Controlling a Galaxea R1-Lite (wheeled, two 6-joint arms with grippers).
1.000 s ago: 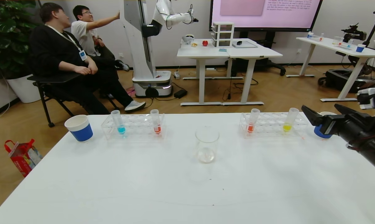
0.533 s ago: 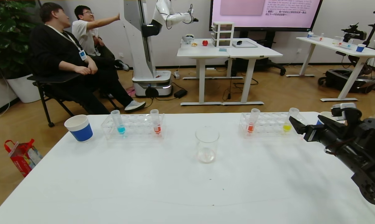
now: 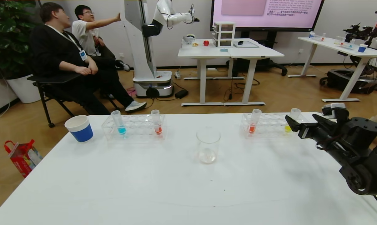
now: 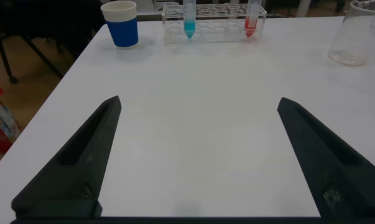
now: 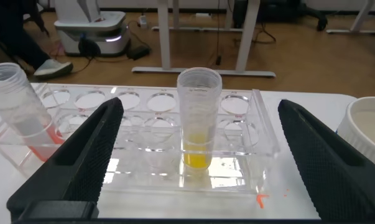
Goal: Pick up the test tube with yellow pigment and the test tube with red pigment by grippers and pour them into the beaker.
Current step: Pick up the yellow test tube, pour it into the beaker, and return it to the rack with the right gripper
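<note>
Two clear racks stand along the far side of the white table (image 3: 144, 187), one to the left and one to the right. The right rack (image 3: 271, 125) holds the yellow tube (image 3: 292, 119) near its right end and an orange-red tube (image 3: 254, 121) near its left end, both upright in their holes. The right gripper (image 3: 301, 123) sits level with this rack at its right end, its black fingers (image 3: 291, 122) spread wide apart and holding nothing; in the head view one fingertip overlaps the lower part of the yellow tube. In the right wrist view the yellow tube (image 5: 198, 118) stands centred between the two open fingers (image 5: 75, 162), a little ahead of them and not touched, with yellow liquid at its bottom, and the white rim of a paper cup (image 5: 367, 127) shows just beyond the rack's end. The left rack (image 3: 133, 125) carries a blue tube (image 3: 118, 122) and the red tube (image 3: 156, 122), both upright. A blue-and-white paper cup (image 3: 79, 128) stands just left of that rack. The beaker (image 3: 208, 146) stands upright between the two racks, nearer the robot, well apart from both. The left gripper (image 4: 196, 162) appears only in the left wrist view, low over bare table, its fingers (image 4: 81, 168) wide open and empty, with the left rack and beaker far ahead of it.
</note>
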